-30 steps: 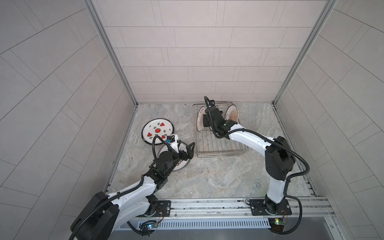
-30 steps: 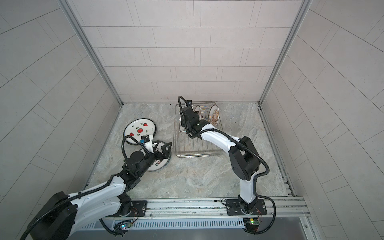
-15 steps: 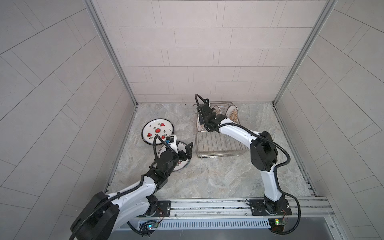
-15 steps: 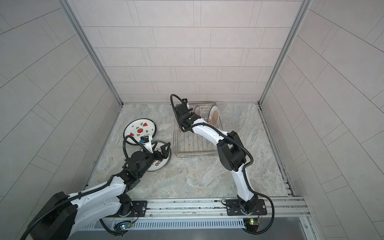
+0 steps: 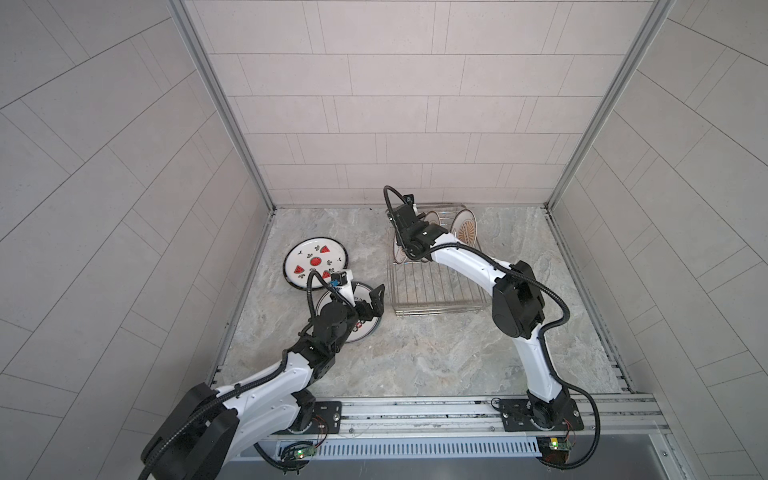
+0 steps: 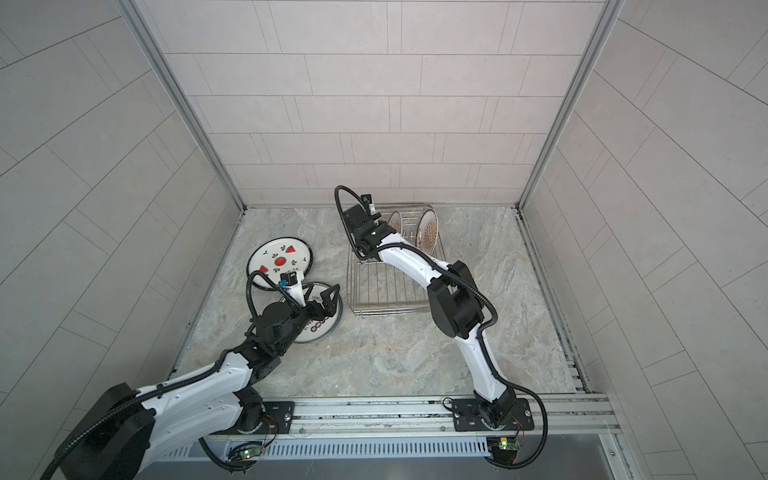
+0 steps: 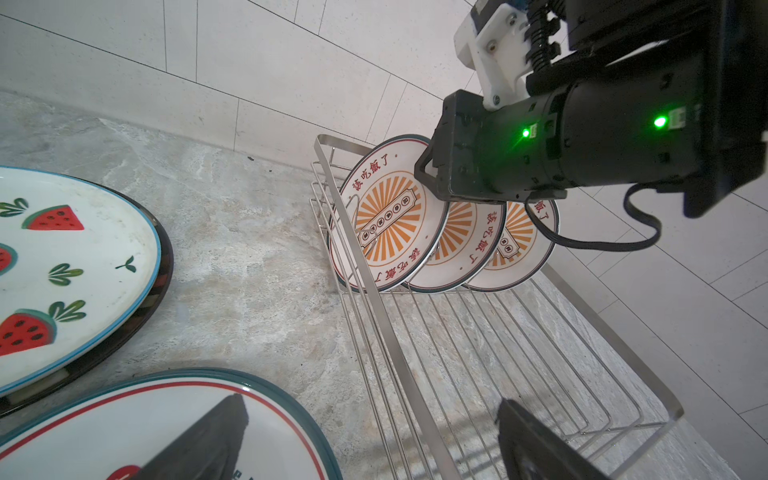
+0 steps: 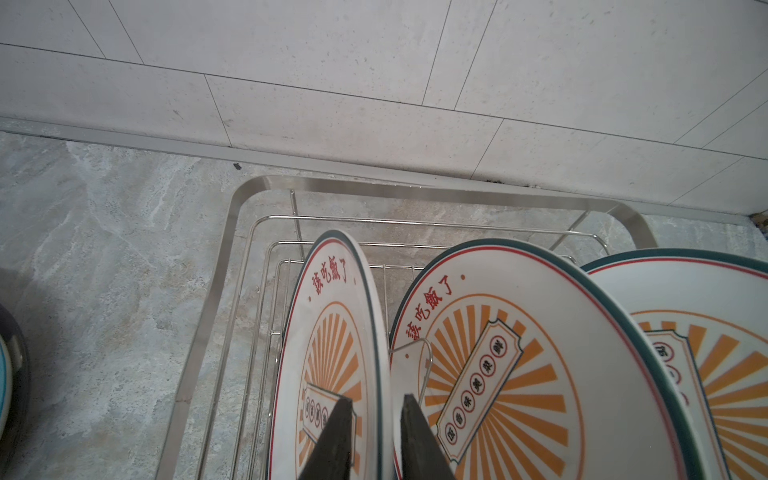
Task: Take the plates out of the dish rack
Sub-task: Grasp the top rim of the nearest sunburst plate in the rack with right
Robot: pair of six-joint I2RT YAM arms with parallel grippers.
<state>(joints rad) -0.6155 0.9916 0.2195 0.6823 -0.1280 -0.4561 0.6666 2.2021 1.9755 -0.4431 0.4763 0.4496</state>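
Note:
The dish rack (image 5: 436, 286) (image 6: 386, 286) (image 8: 232, 216) holds three upright sunburst plates at its far end. My right gripper (image 8: 378, 399) (image 7: 428, 178) comes down from above, shut on the rim of the end plate (image 8: 332, 332) (image 7: 386, 224), one finger on each face. The other two plates (image 8: 498, 353) (image 8: 706, 332) lean behind it. A watermelon plate (image 5: 311, 259) (image 7: 62, 270) lies flat on the table, stacked on another. My left gripper (image 5: 370, 301) (image 7: 370, 401) hovers open and empty over a large red-ringed plate (image 5: 361, 328) (image 7: 104, 415).
The rack's near half (image 7: 498, 353) is bare wire. Its left rim (image 7: 374, 311) runs close beside my left gripper. The back wall (image 8: 374, 83) stands just behind the rack. Tiled side walls close in the marble table (image 5: 415, 353).
My right gripper has shifted left along the rack to the end plate and its jaws have narrowed onto the rim. The left arm has stayed still and open.

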